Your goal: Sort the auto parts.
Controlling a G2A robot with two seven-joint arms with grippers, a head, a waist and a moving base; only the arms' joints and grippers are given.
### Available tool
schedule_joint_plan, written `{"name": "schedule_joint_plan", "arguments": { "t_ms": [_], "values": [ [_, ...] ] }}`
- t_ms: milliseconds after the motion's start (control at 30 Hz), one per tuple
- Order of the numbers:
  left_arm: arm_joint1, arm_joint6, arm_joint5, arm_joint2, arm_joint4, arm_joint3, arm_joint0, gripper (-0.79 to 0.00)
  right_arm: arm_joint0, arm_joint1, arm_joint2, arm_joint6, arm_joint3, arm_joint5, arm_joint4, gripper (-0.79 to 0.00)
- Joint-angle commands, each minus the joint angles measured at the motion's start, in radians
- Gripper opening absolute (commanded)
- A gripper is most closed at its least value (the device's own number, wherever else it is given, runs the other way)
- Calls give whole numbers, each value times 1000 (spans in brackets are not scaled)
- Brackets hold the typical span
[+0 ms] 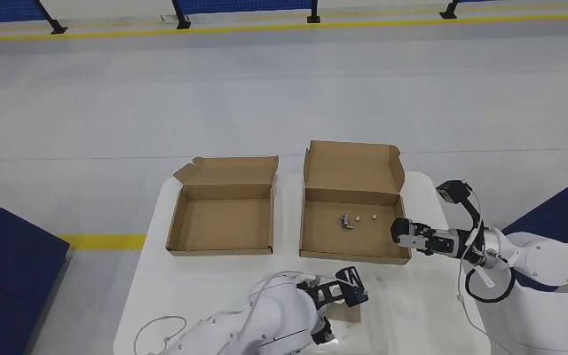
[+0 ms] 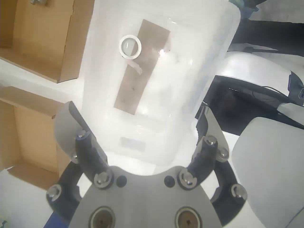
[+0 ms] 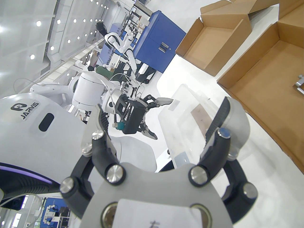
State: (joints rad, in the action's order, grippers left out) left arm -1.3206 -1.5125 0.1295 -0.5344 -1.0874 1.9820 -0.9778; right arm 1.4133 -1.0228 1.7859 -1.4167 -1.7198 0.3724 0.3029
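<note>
The left cardboard box [image 1: 222,226] sits well apart from both arms. The left fingers [image 2: 71,117] are spread wide and hold nothing, hovering at the near end of a clear bin [image 2: 213,48] on the counter [image 1: 160,293]. The white ring [image 2: 130,46] lies flat on the bin's floor, well ahead of the fingertips and a little towards one finger's side.

That is where I would expect trouble. A thin ring on slick plastic is likely to skate away or flip out of a pinch. Fingers this wide may also clip the bin's wall on the way down, shoving or tilting a bin that looks light.

The right cardboard box [image 1: 319,240], off to one side of the left fingers, holds a metal bracket [image 1: 346,223] with two small pieces beside it. The right fingers [image 3: 225,115] are also apart and empty, at that box's outer wall, with the bin ahead of them. A careless sweep there could nudge the box. If both arms close on the bin together, they risk colliding.
</note>
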Motion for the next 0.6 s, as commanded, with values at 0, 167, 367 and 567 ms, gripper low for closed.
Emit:
{"name": "schedule_joint_plan", "arguments": {
  "t_ms": [0,167,367,567],
  "values": [
    [1,2,2,-1,0,1,-4,0,0,0,0,0,0,0,0,0],
    [1,2,2,-1,0,1,-4,0,0,0,0,0,0,0,0,0],
    [-7,58,19,27,-31,-49,-9,0,0,0,0,0,0,0,0,0],
    [-27,46,-13,44,-38,-103,19,0,0,0,0,0,0,0,0,0]
  ]
}}
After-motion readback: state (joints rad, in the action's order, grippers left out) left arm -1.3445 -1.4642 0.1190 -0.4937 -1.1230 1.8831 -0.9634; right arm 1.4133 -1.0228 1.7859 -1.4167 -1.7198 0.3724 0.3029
